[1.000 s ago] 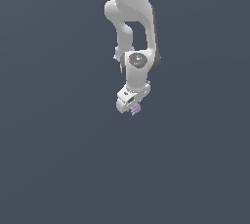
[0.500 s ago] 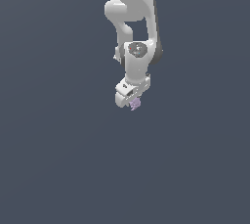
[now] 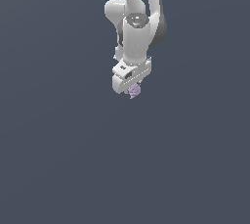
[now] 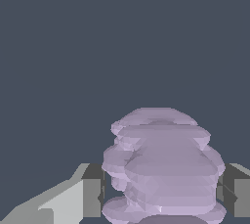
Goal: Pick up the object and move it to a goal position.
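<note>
Object [image 4: 163, 169] rendered pale lavender, plain. Gripper [image 3: 131, 90] body white; fingers [image 4: 93, 196] grey-padded. Background uniform dark slate blue-grey.

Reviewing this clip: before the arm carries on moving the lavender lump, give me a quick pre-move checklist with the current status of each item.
1. Object sits between the gripper fingers: ok, the wrist view shows a finger on each side of it.
2. Grip contact firm: cannot tell; the fingers look pressed against it, but no force is visible.
3. Object lifted off any surface: ok, the exterior view shows it rising with the gripper, nothing beneath it.
4. Path around the gripper free: ok, neither view shows anything else nearby.
5. Goal position visible: not ok, no marker appears in either view.
</note>
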Robot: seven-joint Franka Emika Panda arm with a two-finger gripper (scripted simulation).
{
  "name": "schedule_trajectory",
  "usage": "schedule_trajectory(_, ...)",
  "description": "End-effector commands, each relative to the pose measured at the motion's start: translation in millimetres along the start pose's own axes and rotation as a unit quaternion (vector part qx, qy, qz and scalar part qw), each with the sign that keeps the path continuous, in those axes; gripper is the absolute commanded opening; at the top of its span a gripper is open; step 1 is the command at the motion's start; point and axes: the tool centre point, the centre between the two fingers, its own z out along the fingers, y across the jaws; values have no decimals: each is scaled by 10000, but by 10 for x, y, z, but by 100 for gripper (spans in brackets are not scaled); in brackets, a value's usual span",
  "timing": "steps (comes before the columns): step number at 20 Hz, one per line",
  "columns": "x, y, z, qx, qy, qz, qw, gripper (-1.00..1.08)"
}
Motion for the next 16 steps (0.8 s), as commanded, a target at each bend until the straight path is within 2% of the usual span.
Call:
schedule_trajectory(1,-39,-8,-264,5,4,-3,10000,-100)
schedule_trajectory(16,-245,-14,-1759,10,8,-6,10000,-100)
